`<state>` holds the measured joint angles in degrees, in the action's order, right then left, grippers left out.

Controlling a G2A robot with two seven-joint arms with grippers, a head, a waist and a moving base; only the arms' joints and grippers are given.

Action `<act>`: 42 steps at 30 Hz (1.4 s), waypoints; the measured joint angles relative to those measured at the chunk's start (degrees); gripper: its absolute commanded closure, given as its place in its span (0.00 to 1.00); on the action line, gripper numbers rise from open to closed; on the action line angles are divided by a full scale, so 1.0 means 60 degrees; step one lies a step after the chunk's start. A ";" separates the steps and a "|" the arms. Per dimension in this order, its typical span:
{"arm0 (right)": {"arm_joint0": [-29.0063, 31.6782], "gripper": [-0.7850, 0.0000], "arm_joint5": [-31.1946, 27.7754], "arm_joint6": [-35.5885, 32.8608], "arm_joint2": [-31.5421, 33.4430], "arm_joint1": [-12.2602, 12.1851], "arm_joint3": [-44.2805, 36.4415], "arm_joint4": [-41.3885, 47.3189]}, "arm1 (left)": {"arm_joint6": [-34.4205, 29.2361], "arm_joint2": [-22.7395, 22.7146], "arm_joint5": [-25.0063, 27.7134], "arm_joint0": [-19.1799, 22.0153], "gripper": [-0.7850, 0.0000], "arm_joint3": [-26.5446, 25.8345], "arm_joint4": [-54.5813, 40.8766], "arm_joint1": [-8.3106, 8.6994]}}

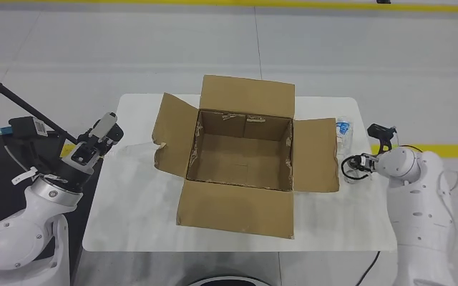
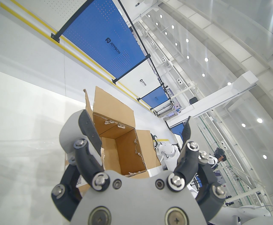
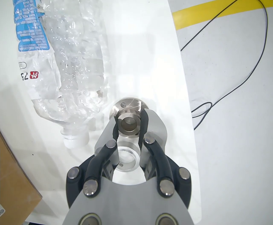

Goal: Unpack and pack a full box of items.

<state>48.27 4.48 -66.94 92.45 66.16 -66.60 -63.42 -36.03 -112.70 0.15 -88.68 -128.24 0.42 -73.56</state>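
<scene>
An open cardboard box stands in the middle of the white table, all flaps folded out and nothing visible inside; the left wrist view sees the box from the side. My right gripper is at the table's right edge, shut on a metal flanged fitting; a second metal ring lies just beneath the fingers. A crushed clear plastic bottle with a blue label lies beside it, clear of the box's right flap. My left gripper hangs open over the table's left edge, holding nothing.
The table's right edge runs close past the fitting, with a thin black cable and a yellow floor line beyond. In the top view the bottle lies between the box flap and the right arm.
</scene>
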 measured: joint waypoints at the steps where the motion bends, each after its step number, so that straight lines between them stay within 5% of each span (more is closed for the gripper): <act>1: 0.0011 0.67 0.0006 -0.0003 -0.0002 -0.0006 -0.0008 0.0022 | 0.0000 0.0000 0.0000 0.0000 0.00 0.0000 0.0000 0.0000; 6: 0.0072 0.42 0.0058 0.0002 0.0025 -0.0048 -0.0109 0.0100 | 0.0000 0.0000 0.0000 0.0000 0.00 0.0000 0.0000 0.0000; 7: 0.0087 0.10 0.0072 -0.0001 0.0050 -0.0061 -0.0160 0.0102 | 0.0000 0.0000 0.0000 0.0000 0.00 0.0000 0.0000 0.0000; 8: 0.0102 0.00 0.0086 -0.0006 0.0082 -0.0076 -0.0230 0.0099 | 0.0000 0.0000 0.0000 0.0000 0.00 0.0000 0.0000 0.0000; 17: 0.0555 0.00 0.0226 -0.0090 0.0774 -0.0250 -0.1927 0.0356 | 0.0000 0.0000 0.0000 0.0000 0.00 0.0000 0.0000 0.0000; 28: 0.2221 0.00 -0.1552 0.0317 0.2318 -0.0371 -0.5497 0.4018 | 0.0330 -0.0008 0.0268 -0.0182 0.00 -0.0026 0.0006 0.0036; 36: 0.2315 0.00 -0.3124 -0.0770 0.1686 -0.0473 -0.5722 0.6495 | 0.0760 -0.0272 0.0365 -0.0341 0.00 0.0005 -0.0258 0.0078; 42: 0.1930 0.00 -0.3164 -0.1223 0.0743 -0.0540 -0.5372 0.6707 | 0.0843 -0.0367 0.0389 -0.0413 0.00 -0.0012 -0.0347 0.0100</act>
<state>59.85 -14.50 -74.28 96.91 62.92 -98.83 -23.18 -30.97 -114.90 2.49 -91.16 -128.32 -1.67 -72.96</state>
